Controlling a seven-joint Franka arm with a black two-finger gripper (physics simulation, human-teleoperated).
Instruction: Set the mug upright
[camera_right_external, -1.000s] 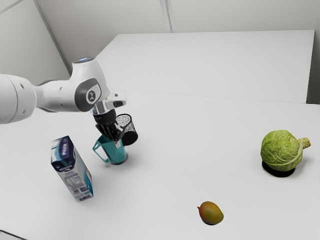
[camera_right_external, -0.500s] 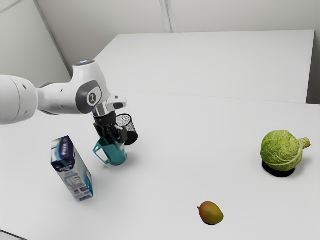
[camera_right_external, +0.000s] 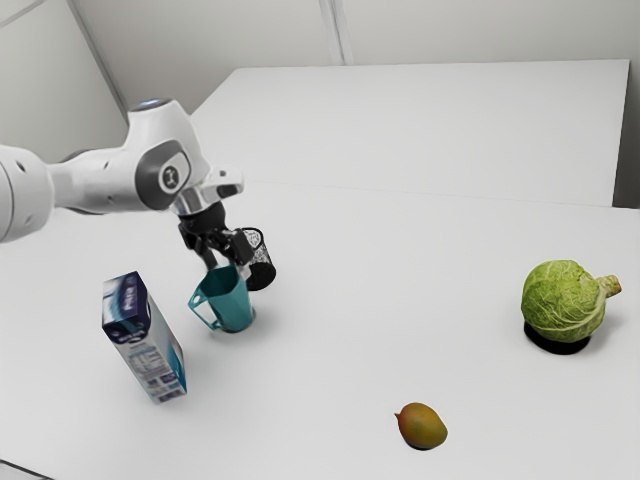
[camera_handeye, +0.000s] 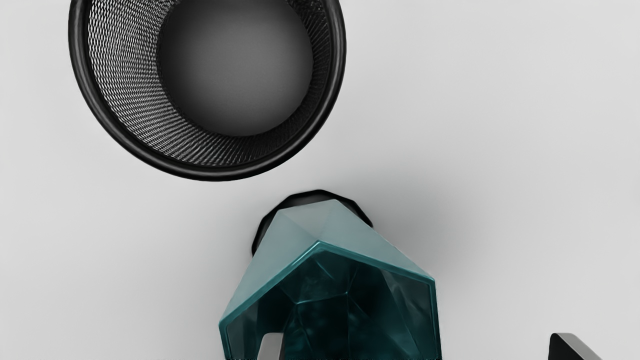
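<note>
"And there's the teal mug (camera_right_external: 236, 308), upright on the counter (camera_right_external: 330, 380), mouth up, just beside the black mesh pencil cup (camera_right_external: 262, 274)!"

"What about the gripper (camera_right_external: 228, 266)?"

"Right above the mug, fingers spread wide, nothing in its grasp! One fingertip (camera_handeye: 270, 346) overlaps the mug's mouth in the wrist view, the other's outside the rim!"

"And the carton (camera_right_external: 150, 350)?"

"Standing near the mug, over on the handle side!"
</note>
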